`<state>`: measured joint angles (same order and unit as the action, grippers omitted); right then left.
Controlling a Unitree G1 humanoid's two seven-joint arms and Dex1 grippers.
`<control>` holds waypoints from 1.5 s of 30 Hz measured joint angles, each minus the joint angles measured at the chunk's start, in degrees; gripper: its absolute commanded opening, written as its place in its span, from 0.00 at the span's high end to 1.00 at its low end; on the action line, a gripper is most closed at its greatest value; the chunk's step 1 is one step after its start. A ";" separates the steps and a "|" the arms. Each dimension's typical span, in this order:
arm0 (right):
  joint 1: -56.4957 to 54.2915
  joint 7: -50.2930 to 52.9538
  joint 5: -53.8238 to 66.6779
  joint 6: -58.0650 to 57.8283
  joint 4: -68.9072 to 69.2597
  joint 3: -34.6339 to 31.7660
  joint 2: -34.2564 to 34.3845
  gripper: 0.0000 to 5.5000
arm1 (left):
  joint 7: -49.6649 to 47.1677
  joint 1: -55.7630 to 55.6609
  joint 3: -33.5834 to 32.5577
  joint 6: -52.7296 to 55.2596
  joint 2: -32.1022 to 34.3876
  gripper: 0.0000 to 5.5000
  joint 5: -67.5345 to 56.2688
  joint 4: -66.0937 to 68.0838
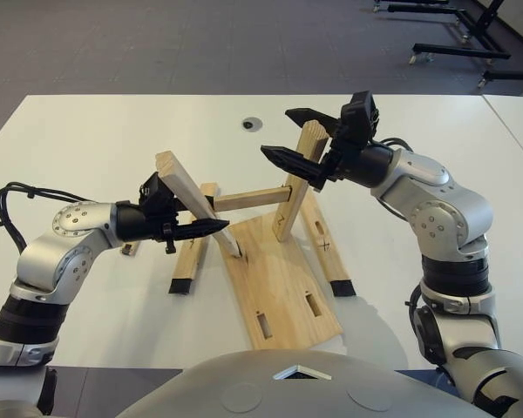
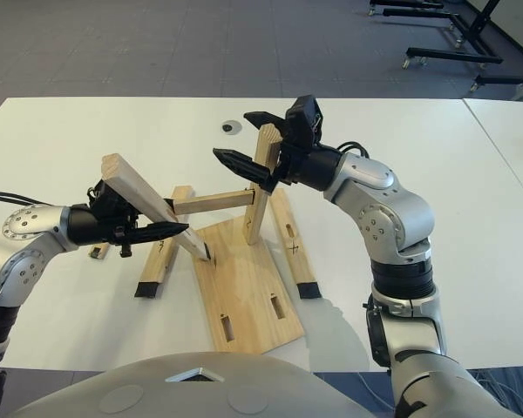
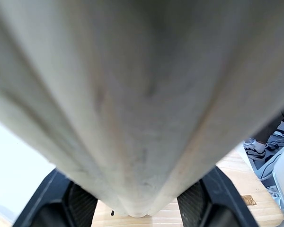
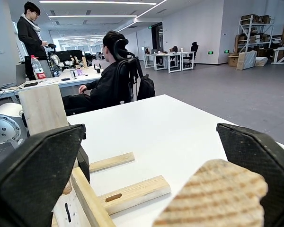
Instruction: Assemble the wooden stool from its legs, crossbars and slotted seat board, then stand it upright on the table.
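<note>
1. The left arm is bent low over the near-left part of the table [image 1: 96, 139]. Its forearm runs nearly level toward the centre.
2. The left gripper [image 1: 216, 225] is clamped on the tilted leg [image 1: 179, 178], below that leg's midpoint. In the left wrist view, both pads [image 3: 83, 208] press against opposite faces of the wood.
3. The tilted leg leans with its top toward the robot's left. Its lower end meets the far-left corner of the seat board [image 1: 283, 287].
4. The right arm is raised on the right side, with the elbow high. Its forearm angles inward and away from the robot, and the wrist is well above the table.
5. The right gripper [image 1: 276, 131] is spread wide around the top of the upright leg [image 1: 288, 213]. In the right wrist view, the leg's end grain lies between the two fingers [image 4: 38, 175]. It sits closer to one finger and is not pinched.
6. The upright leg stands on the far edge of the seat board, leaning slightly.
7. The crossbar [image 1: 248, 199] spans between the tilted leg and the upright leg, clear of the table.
8. The seat board lies flat on the table in front of the robot, with its slots facing up.
9. Two loose legs lie flat on the table. One loose leg [image 1: 190, 257] is just to the left of the seat board, and the other [image 1: 324, 244] is along its right edge. Both have their black-tipped ends toward the robot.
</note>
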<state>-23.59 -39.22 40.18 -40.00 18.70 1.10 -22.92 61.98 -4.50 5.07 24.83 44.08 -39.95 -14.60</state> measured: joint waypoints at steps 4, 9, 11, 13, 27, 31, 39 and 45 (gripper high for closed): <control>0.00 -1.47 -0.74 0.18 -0.07 0.62 -0.57 0.08 | 1.10 -1.35 0.54 -0.36 0.00 0.63 0.21 1.25; 0.99 -7.21 0.35 0.68 0.58 0.75 -3.48 0.08 | 2.33 -2.60 1.11 -0.52 0.00 0.63 0.49 2.39; 1.74 -9.98 1.47 1.04 1.12 0.51 -4.49 0.08 | 2.77 -2.83 1.36 -1.04 0.00 0.63 0.59 2.88; 1.80 -12.59 1.61 1.41 1.03 0.55 -5.65 0.08 | 3.31 -3.04 1.78 -1.65 0.00 0.63 0.79 3.22; 1.10 -18.10 1.33 4.26 -2.69 1.93 -8.14 0.08 | 6.31 -7.25 4.59 -2.10 -0.25 0.63 2.09 7.55; 0.27 -18.62 0.78 4.89 -3.16 2.87 -8.14 0.08 | 7.25 -8.89 5.18 -0.44 -0.50 0.63 2.06 9.52; 0.57 -19.25 -1.02 4.30 -3.84 4.89 -8.51 0.08 | 7.03 -9.13 5.17 0.76 -0.51 0.63 2.16 8.91; 0.57 -19.28 -1.94 4.31 -3.88 4.91 -9.07 0.08 | 7.13 -9.42 5.85 0.88 -0.05 0.63 2.61 7.73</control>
<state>-23.02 -58.50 38.24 -35.69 14.82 6.01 -31.99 69.12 -13.92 10.92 25.71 44.03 -37.34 -6.86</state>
